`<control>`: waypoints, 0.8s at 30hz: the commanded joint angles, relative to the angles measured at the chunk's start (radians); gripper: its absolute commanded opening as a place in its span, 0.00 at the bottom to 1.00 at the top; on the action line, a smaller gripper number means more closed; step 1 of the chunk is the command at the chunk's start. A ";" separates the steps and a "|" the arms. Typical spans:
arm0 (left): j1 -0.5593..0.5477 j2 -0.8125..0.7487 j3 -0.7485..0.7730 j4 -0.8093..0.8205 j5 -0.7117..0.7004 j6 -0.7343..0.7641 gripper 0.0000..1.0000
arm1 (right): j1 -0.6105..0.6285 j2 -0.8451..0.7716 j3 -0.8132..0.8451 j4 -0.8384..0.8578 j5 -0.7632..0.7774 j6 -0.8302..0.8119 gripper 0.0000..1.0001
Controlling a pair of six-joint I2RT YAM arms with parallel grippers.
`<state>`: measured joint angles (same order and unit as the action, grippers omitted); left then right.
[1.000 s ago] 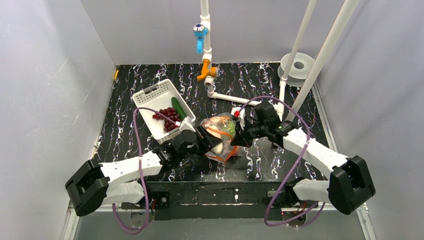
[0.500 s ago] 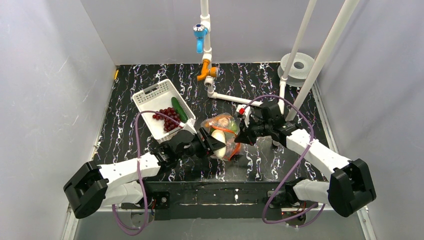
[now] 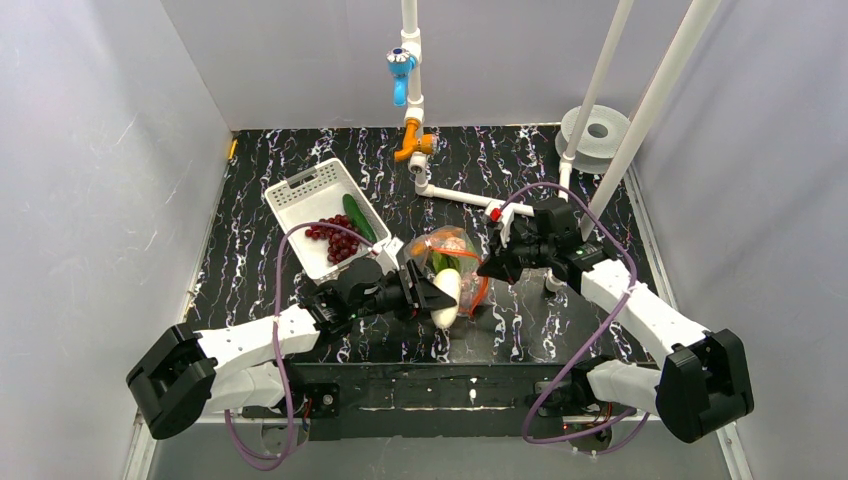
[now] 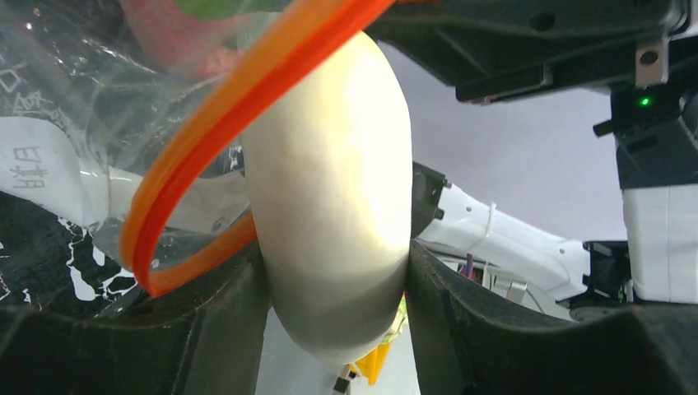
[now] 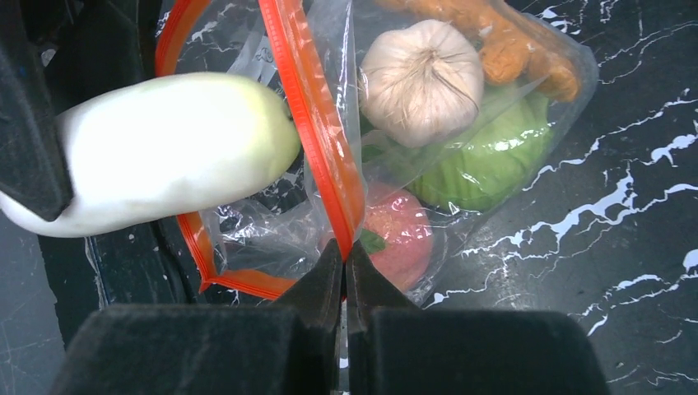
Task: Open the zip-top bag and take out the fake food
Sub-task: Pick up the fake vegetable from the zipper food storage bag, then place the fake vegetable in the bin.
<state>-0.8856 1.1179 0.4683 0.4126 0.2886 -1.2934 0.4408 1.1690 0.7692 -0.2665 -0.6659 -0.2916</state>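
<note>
**A robotics lab test cell, not a home kitchen**

Plain grey panel walls (image 3: pixel 100 150) box in a black marbled table (image 3: pixel 560 335). Two robot arms (image 3: pixel 250 340) are bolted at its near edge, purple cables (image 3: pixel 279 270) looping loose. White plastic pipes (image 3: pixel 455 196) with a blue tap (image 3: pixel 400 68) (an orange valve (image 3: pixel 415 148) lower down) and fake food (image 3: pixel 336 240) in a white basket (image 3: pixel 300 193) stand as props.

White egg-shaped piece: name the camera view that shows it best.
Right wrist: the white egg-shaped piece shows nearly whole, sticking out of the zip-top bag. Left wrist shows it with its top behind the orange zip strip, clamped in the left gripper; top external shows it small.
</note>
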 commanded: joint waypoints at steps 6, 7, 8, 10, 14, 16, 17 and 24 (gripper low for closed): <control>0.010 -0.020 0.032 0.018 0.174 0.071 0.00 | -0.050 -0.041 -0.004 0.018 -0.027 0.008 0.01; 0.009 -0.019 0.029 0.024 0.182 0.068 0.00 | -0.053 -0.043 -0.005 0.019 -0.028 0.008 0.01; 0.011 -0.019 0.029 0.029 0.186 0.064 0.00 | -0.056 -0.045 -0.005 0.019 -0.029 0.008 0.01; 0.009 -0.018 0.029 0.028 0.193 0.061 0.00 | -0.064 -0.047 -0.005 0.019 -0.030 0.009 0.01; 0.010 -0.025 0.030 0.027 0.216 0.046 0.00 | -0.075 -0.052 -0.008 0.023 -0.032 0.009 0.01; 0.010 -0.034 0.029 0.027 0.231 0.041 0.00 | -0.076 -0.051 -0.007 0.024 -0.032 0.010 0.01; 0.011 -0.039 0.027 0.025 0.237 0.040 0.00 | -0.078 -0.050 -0.007 0.024 -0.032 0.010 0.01; 0.011 -0.069 0.031 0.008 0.307 0.055 0.00 | -0.080 -0.043 -0.005 0.027 -0.028 0.011 0.01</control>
<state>-0.8791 1.0843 0.4686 0.4187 0.5182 -1.2564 0.3759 1.1442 0.7692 -0.2657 -0.6777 -0.2916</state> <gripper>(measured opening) 0.523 0.029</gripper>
